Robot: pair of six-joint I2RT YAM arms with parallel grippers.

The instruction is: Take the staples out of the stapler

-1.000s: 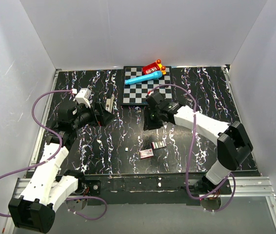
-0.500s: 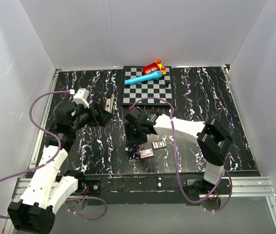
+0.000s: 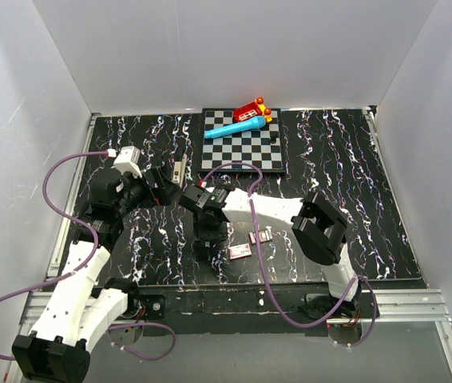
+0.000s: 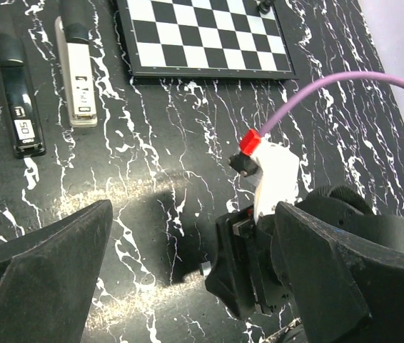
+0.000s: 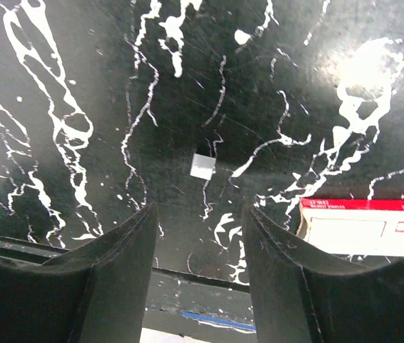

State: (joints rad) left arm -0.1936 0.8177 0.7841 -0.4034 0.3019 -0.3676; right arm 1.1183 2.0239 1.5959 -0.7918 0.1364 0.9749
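Just beside chessboard [image 4: 209,39] left edge, stapler [image 4: 78,75] untouched

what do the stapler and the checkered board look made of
Stapler: silvery strip looks like brushed metal, pale with dull sheen; dark end probably plastic. Board: printed black-and-white squares in a thin black rim, likely plastic or coated card, cannot tell.

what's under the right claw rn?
Right claw is open over the table: only a small white scrap below it, a red-and-white box off to one side. Overhead, the scrap just shows at the claw's edge.
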